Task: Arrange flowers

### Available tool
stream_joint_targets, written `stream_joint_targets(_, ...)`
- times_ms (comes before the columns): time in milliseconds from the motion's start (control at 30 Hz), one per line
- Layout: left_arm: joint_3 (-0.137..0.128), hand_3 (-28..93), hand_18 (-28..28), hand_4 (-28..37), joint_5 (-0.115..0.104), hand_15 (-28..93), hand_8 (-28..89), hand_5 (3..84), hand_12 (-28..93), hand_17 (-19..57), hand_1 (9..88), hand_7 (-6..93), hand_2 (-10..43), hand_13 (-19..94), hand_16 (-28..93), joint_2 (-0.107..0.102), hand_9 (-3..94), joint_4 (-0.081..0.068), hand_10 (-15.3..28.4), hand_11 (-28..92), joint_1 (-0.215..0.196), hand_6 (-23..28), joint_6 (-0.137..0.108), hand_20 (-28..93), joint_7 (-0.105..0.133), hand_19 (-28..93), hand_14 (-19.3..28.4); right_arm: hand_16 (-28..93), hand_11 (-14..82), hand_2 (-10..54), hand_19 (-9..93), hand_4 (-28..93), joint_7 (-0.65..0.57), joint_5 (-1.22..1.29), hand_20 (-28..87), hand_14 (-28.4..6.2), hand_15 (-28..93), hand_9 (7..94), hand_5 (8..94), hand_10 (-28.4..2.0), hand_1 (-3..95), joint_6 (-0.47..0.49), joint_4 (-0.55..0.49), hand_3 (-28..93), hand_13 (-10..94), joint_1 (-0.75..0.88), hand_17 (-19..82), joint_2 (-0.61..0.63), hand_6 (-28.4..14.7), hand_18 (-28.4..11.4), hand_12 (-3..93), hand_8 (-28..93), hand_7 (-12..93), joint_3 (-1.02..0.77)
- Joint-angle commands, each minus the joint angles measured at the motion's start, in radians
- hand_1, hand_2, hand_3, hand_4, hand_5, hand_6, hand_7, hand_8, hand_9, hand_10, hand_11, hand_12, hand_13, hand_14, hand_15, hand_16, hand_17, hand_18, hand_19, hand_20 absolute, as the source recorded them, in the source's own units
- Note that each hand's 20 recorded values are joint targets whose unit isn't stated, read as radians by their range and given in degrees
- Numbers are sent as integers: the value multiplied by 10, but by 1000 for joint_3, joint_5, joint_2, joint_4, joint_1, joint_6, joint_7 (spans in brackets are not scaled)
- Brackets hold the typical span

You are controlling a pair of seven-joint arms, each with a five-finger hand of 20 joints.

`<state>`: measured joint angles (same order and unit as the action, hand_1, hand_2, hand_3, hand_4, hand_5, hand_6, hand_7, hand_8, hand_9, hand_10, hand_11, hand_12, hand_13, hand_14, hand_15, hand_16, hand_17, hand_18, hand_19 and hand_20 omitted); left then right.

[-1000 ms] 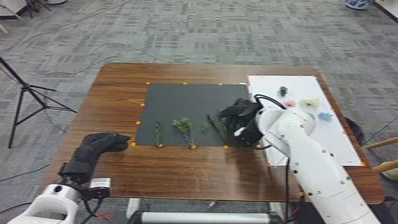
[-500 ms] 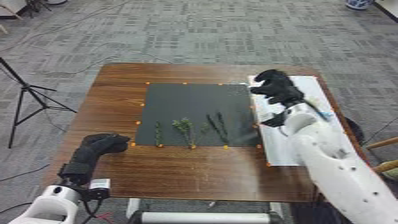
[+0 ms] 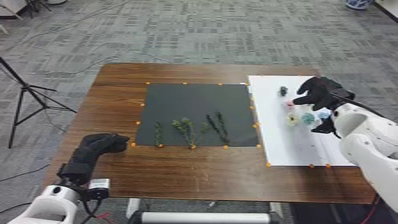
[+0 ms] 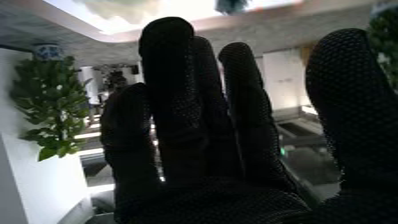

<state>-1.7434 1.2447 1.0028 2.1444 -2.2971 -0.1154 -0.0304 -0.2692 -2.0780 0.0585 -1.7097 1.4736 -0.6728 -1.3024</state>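
At the left, the left hand in black fabric glove [image 3: 105,143] rests by the table's near side, and it is nearly closed, though I cannot tell if it holds something; next, thin green leafy sprigs [image 3: 186,131] lie on the black rectangular sheet [image 3: 191,102]. On the white rectangular sheet [image 3: 277,142], small pink [image 3: 289,105], pale yellow [image 3: 292,119] and blue flowers [image 3: 308,118] lie close beside the right hand [image 3: 332,95], wide open and empty, so closing it carelessly could catch 2 blossoms together or crush 1.
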Motion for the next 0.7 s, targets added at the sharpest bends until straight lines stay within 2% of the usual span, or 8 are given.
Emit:
stream_joint_targets(33, -7, 634, 162, -250, 5, 376, -76, 579, 186, 17, 296, 215, 97, 411, 24, 4, 551, 11, 151, 281, -4, 23, 14, 329, -2, 354, 199, 321, 163, -95, 757, -138, 13, -22, 527, -129, 461, 647, 586, -150, 359, 44, -7, 661, 703, 49, 363, 30, -34, -219, 222, -52, 213, 3)
stream_joint_targets(233, -9, 633, 162, -250, 10, 381, -75, 579, 186, 16, 296, 215, 97, 412, 23, 9, 552, 13, 152, 281, -8, 23, 24, 344, -9, 375, 199, 324, 180, -95, 755, -141, 22, -43, 532, -129, 467, 669, 602, -150, 357, 43, -14, 659, 709, 71, 365, 19, -36, -221, 226, -53, 214, 23)
stream_joint_targets(333, -14, 633, 162, -250, 21, 380, -76, 579, 186, 16, 296, 215, 97, 411, 23, 11, 551, 15, 151, 281, -14, 23, 22, 344, -7, 375, 199, 330, 188, -95, 758, -143, 25, -44, 536, -129, 479, 681, 609, -151, 356, 52, -18, 658, 712, 76, 368, 15, -37, -223, 227, -53, 212, 32)
stream_joint_targets(400, -16, 633, 162, -249, 15, 380, -75, 579, 186, 16, 296, 215, 97, 412, 22, 12, 551, 16, 152, 281, -17, 23, 19, 344, -9, 375, 199, 332, 190, -95, 759, -143, 22, -40, 537, -128, 484, 683, 611, -150, 355, 53, -16, 658, 714, 75, 369, 12, -38, -223, 227, -52, 211, 43)
stream_joint_targets(700, -8, 633, 161, -250, 18, 379, -76, 579, 187, 16, 296, 214, 97, 411, 22, 23, 551, 15, 152, 281, -19, 23, 20, 340, -11, 368, 199, 336, 197, -95, 769, -152, 25, -51, 539, -120, 507, 706, 629, -155, 342, 62, -1, 652, 731, 81, 385, -4, -41, -221, 227, -53, 196, 78)
